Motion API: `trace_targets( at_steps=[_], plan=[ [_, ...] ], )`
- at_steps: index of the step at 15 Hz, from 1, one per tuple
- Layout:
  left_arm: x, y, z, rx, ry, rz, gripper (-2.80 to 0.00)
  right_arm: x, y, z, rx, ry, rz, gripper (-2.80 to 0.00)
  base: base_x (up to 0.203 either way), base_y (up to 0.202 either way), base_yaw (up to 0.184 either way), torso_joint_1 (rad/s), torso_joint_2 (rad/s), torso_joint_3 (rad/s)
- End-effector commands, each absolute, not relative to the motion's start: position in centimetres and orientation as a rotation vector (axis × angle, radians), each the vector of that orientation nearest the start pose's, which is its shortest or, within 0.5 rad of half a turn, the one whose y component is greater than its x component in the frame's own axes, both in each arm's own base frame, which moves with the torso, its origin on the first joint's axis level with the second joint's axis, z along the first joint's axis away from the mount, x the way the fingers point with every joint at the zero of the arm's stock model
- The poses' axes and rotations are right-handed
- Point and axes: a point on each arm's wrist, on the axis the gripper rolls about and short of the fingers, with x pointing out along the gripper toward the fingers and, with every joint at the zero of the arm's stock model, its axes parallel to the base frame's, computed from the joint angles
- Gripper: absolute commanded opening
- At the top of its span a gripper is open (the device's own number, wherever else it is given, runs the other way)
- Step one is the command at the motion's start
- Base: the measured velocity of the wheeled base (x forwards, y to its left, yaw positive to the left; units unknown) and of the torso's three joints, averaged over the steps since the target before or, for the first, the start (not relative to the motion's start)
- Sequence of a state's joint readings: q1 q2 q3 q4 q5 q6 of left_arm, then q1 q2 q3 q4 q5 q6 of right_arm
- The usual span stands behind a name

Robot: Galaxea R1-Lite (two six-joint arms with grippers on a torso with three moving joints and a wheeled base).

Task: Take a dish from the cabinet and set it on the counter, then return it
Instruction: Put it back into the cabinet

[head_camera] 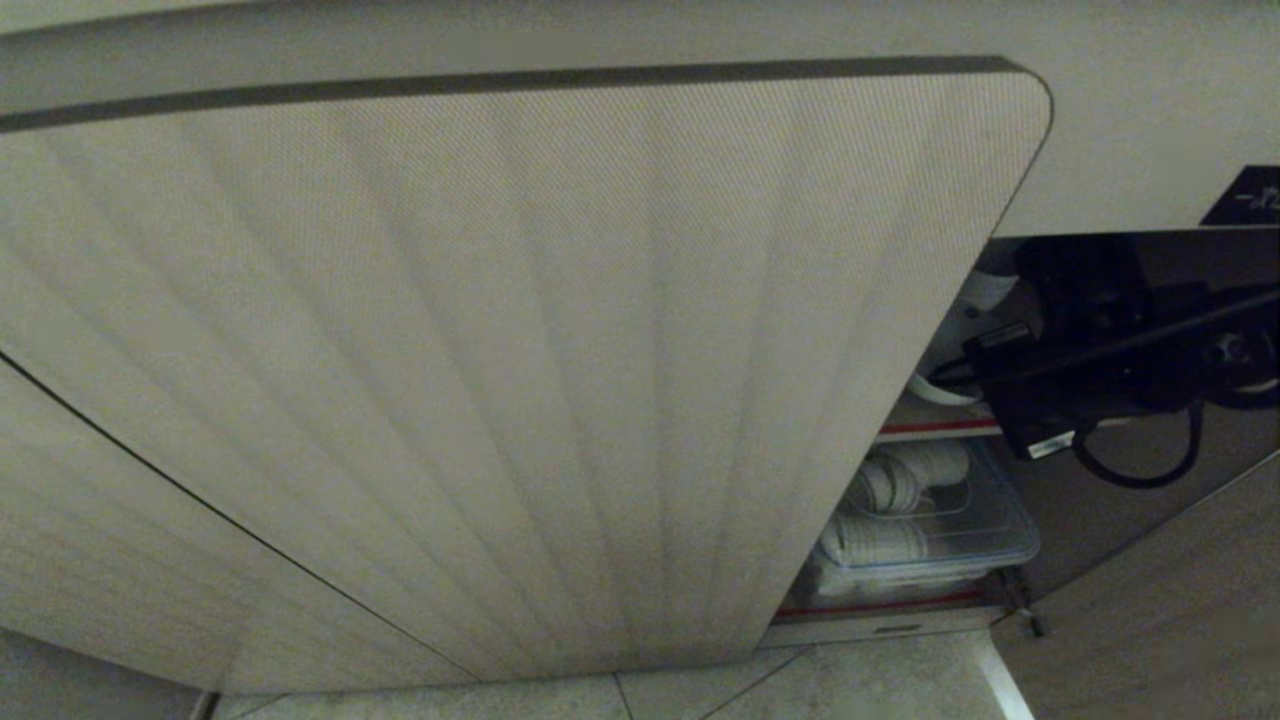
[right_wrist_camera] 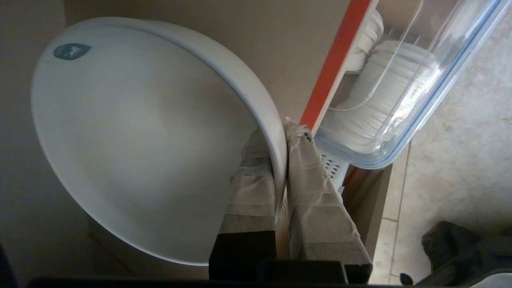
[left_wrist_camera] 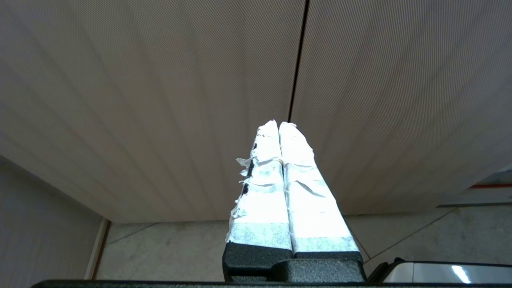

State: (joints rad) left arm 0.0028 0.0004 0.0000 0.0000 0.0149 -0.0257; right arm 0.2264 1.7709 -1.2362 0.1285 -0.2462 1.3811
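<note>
The dish [right_wrist_camera: 140, 132] is a white bowl with a small teal mark near its rim. My right gripper [right_wrist_camera: 276, 134] is shut on its rim, one taped finger inside and one outside. It sits inside the cabinet over the brown shelf with the red front edge [right_wrist_camera: 336, 64]. In the head view the right arm [head_camera: 1100, 350] reaches into the dark opening beside the closed ribbed door [head_camera: 520, 380], with part of the dish [head_camera: 940, 390] showing behind it. The cream counter [head_camera: 1130, 130] runs above. My left gripper [left_wrist_camera: 279, 124] is shut and empty, parked before closed ribbed doors [left_wrist_camera: 160, 100].
A clear plastic box [head_camera: 940, 520] holding white dishes sits on the lower shelf; in the right wrist view the box [right_wrist_camera: 404, 92] lies close to the gripper. Pale floor tiles [head_camera: 880, 680] lie below the cabinet. The second door [head_camera: 1180, 590] stands open at the right.
</note>
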Motion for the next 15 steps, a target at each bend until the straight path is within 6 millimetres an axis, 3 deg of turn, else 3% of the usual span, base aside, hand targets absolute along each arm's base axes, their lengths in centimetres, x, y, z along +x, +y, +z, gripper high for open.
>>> trace_targets(
  at_steps=[1, 7, 15],
  plan=[
    [-2.28, 0.03, 7.55, -0.026, 0.000, 0.018, -2.80, 32.19, 6.83, 20.46, 1.180, 0.522, -0.459, -2.80, 0.000, 0.000, 0.000, 0.000, 0.00, 0.000],
    [-2.28, 0.03, 7.55, -0.026, 0.000, 0.018, -2.80, 32.54, 6.91, 19.48, 1.107, 0.568, -0.467, -2.80, 0.000, 0.000, 0.000, 0.000, 0.00, 0.000],
    [-2.28, 0.03, 7.55, -0.026, 0.000, 0.018, -2.80, 33.08, 6.96, 19.77, 1.116, 0.586, -0.433, -2.80, 0.000, 0.000, 0.000, 0.000, 0.00, 0.000]
  ],
)
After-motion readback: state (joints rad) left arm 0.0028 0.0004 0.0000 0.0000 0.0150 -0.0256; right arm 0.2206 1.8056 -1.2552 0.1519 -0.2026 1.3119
